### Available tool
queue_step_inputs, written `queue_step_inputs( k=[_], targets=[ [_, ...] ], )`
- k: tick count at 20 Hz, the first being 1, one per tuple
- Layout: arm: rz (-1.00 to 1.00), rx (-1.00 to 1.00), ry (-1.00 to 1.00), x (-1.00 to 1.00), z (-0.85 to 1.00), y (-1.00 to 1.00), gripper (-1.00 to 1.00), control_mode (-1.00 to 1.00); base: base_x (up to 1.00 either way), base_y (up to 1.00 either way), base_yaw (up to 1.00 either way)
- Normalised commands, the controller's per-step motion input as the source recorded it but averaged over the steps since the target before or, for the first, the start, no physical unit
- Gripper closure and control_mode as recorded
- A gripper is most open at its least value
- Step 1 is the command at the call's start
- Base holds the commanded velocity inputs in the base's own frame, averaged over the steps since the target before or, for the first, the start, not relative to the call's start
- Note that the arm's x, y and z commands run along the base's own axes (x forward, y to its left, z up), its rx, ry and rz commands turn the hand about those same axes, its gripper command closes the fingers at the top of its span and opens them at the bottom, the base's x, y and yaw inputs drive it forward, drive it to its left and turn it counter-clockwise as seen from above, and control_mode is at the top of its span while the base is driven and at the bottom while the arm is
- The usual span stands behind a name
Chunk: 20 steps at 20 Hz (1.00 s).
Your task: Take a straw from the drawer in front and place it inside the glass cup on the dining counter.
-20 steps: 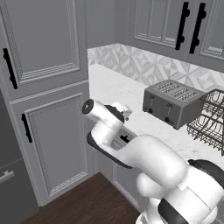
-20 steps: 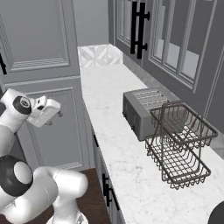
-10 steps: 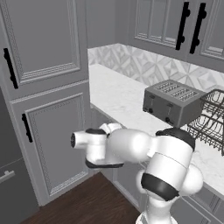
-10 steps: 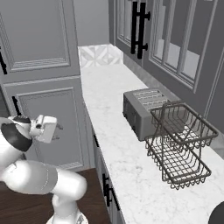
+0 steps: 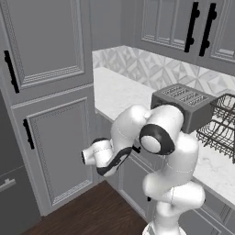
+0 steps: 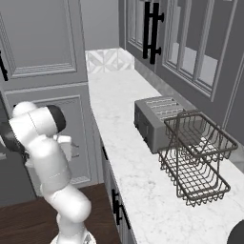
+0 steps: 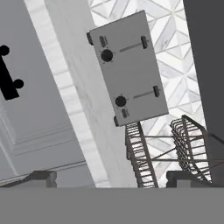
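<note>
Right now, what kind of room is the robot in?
A home kitchen, it seems: a toaster and a wire dish rack stand on a marble counter, backed by diamond-patterned tile, with grey cabinets around.

A grey toaster [image 7: 129, 68] sits beside a wire rack [image 7: 162, 151].

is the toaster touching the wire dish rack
Cannot tell. In the right base view the wire dish rack overlaps the toaster with no gap showing, but the overlap could be the camera angle; the other views don't settle it either.
</note>
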Motion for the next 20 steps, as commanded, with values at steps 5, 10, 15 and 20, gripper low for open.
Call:
queue_step_inputs(
  k=[5,10,15,20],
  targets=[
    [0.00,-0.14,0.00,0.29,-0.22,-0.29,-1.00,-1.00,0.00,0.00,0.00],
    [0.00,-0.05,0.09,0.54,-0.26,-0.32,-1.00,-1.00,0.00,0.00,0.00],
    [0.00,-0.01,0.18,0.58,-0.32,-0.18,-1.00,-1.00,0.00,0.00,0.00],
    [0.00,0.00,0.19,0.36,-0.42,-0.26,-1.00,-1.00,0.00,0.00,0.00]
  ],
)
